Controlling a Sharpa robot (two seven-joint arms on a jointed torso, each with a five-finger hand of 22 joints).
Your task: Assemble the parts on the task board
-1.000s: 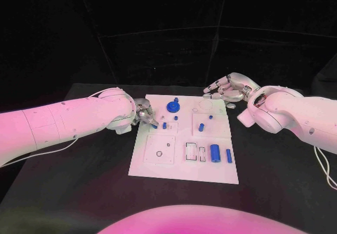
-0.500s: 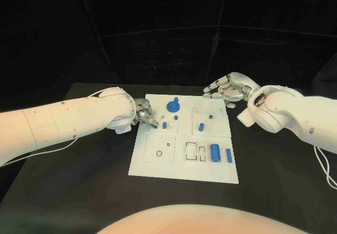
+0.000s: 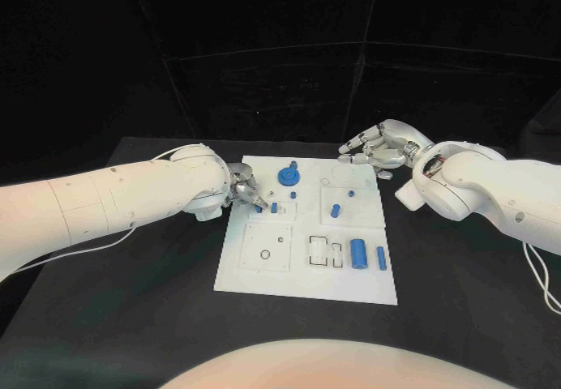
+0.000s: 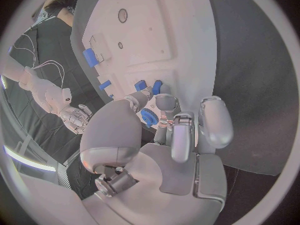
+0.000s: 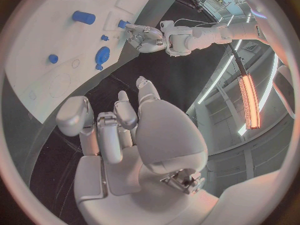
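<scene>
So the left hand is down at the left edge of the task board, fingers bunched together around a small blue peg — looks like it's pinching it between fingertips right next to a second peg that's standing in the board. The right hand is just hanging off the far right corner of the board, fingers loosely curled and apart, nothing in it. If I had to guess, the step is seating that peg in its hole, and the trick there is keeping it dead upright and pushing straight down; any tilt and it'll jam or skate off, and it's close enough to the neighbouring peg that a sloppy finger could knock that one. The other bits are spread around: a blue round knob piece further back, a short cylinder mid-board, and two longer blue bars beside the near slots. Honestly the annoying part is that the fingers cover most of the peg in the wrist view, so I can't tell if its tip is actually in a hole or only resting on the surface, or how firm the hold really is.
</scene>
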